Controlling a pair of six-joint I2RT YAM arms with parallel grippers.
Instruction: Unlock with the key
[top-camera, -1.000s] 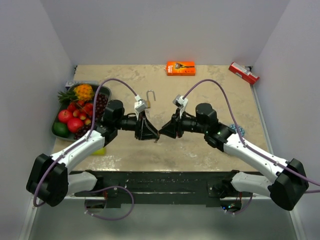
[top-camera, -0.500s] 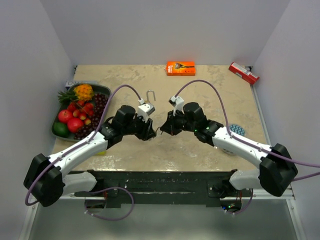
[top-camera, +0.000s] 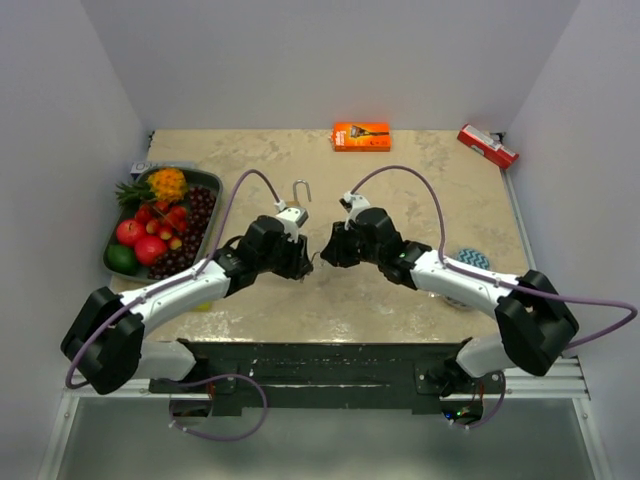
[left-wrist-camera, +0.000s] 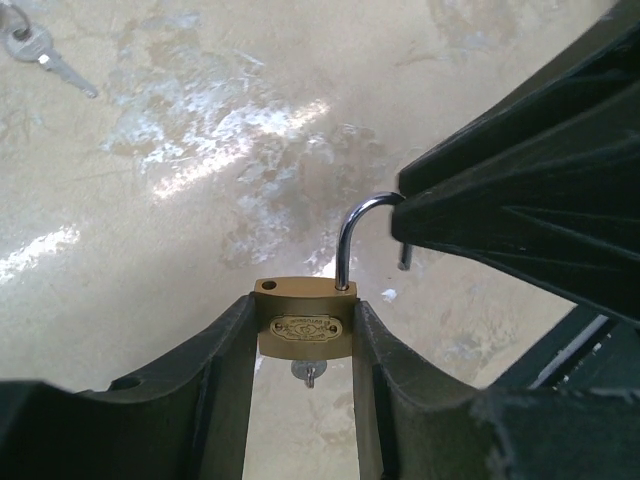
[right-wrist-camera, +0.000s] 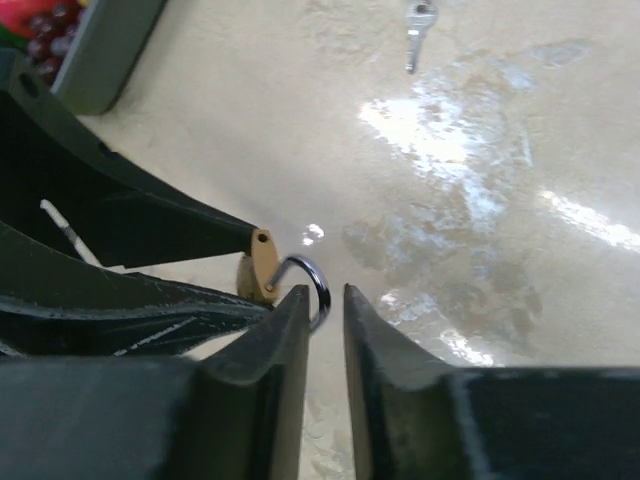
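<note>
Over the middle of the beige table (top-camera: 420, 180), toward its near edge, my two claws meet tip to tip. My left claw (left-wrist-camera: 305, 310) is clamped on the brass padlock (left-wrist-camera: 303, 333), squeezing its body from both sides. My right claw (right-wrist-camera: 325, 295) is nearly closed, its fingers loosely around the padlock's raised, open shackle (left-wrist-camera: 345, 235). A key (left-wrist-camera: 307, 372) sticks out of the padlock's underside, and a spare key (left-wrist-camera: 40, 52) lies on the table.
</note>
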